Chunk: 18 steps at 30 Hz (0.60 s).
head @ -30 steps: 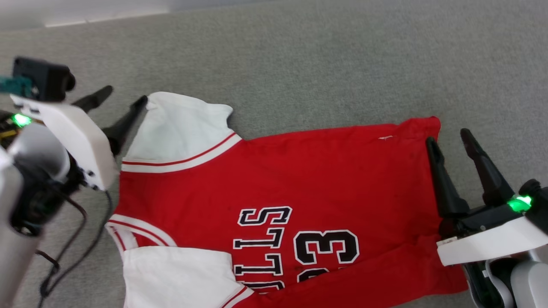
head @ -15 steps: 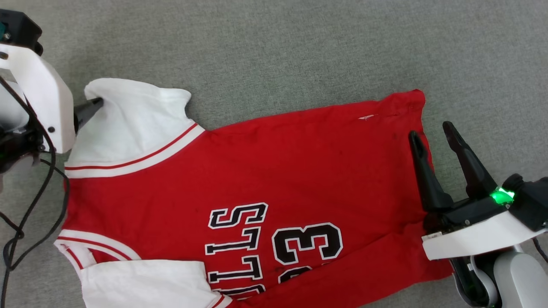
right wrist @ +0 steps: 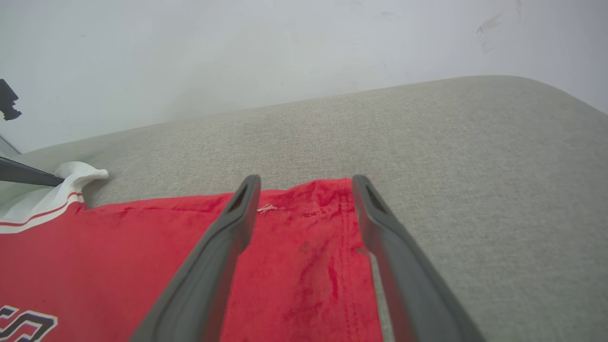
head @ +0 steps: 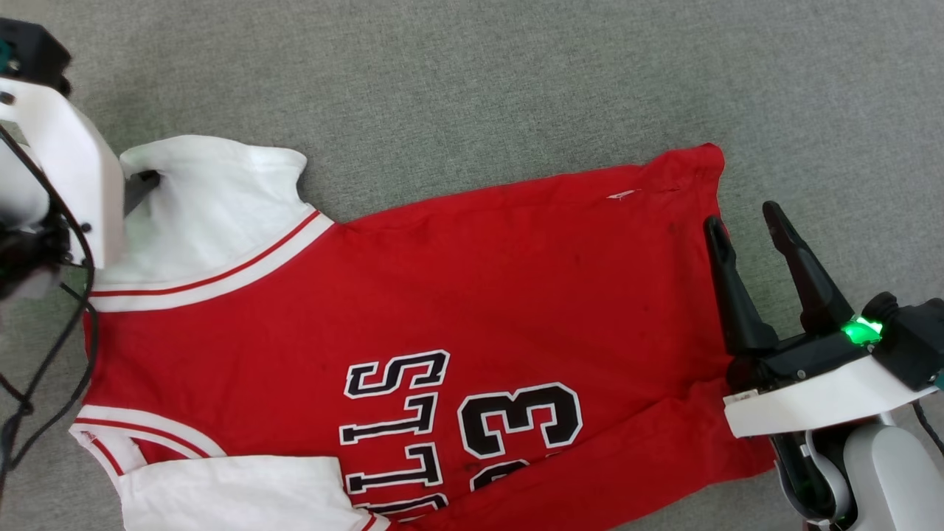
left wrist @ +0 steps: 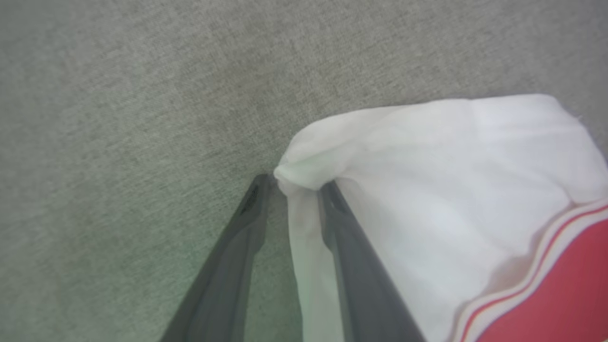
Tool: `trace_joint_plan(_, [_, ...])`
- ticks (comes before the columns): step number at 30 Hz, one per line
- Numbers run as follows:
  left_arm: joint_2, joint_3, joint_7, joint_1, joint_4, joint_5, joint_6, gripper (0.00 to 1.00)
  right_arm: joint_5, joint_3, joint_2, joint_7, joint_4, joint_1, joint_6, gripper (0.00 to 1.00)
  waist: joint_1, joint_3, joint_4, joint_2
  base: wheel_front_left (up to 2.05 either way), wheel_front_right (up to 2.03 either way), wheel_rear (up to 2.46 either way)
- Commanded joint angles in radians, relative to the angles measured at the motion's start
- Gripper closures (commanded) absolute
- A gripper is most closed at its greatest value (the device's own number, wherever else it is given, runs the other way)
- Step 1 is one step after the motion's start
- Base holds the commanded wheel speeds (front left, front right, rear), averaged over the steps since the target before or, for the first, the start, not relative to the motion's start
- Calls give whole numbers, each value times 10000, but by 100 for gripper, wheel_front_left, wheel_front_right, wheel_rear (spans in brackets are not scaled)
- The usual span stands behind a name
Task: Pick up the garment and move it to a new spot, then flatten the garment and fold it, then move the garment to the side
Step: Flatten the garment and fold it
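- The left gripper's (left wrist: 294, 183) fingers sit part-open astride the garment's (head: 442, 295) sleeve edge, nothing clamped yet; a deeper bite would hold better.
- The right gripper's (right wrist: 305, 180) fingers stand wide and empty over the hem; it should pinch likewise.

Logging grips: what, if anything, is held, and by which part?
Nothing gripped: left tool straddles the garment's sleeve corner, jaws apart; right tool open astride the hem.

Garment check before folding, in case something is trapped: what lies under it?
The garment lies spread on a grey fabric surface, which shows all round it. Whatever is directly beneath the cloth is covered and cannot be seen.
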Motion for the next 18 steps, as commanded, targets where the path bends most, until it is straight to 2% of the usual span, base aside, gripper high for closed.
trace_joint_plan(1, [-295,-276,16,661,180,-124,-14,100,-35,-54,50,-11,16,-119,-4,0,0,-39,38,0,0,0,0])
trace_joint_plan(8, [-298,209,-1290,703,134,11,-28,100,50,-210,-224,288,-15,-54,-4,0,0,-568,348,0,0,0,0])
trace_joint_plan(11, [-470,394,-2077,848,-43,-10,-172,100,55,-306,-587,686,44,-85,-4,0,0,-929,555,0,0,0,0])
trace_joint_plan(15, [-581,475,-2920,1188,-433,46,-387,100,35,-244,-1256,1805,-22,-240,-4,0,0,-1395,857,0,0,0,0])
trace_joint_plan(18, [-604,385,-3319,1443,-1021,187,-507,100,25,-269,-1903,3082,-104,-389,-4,0,0,-1634,1114,0,0,0,0])
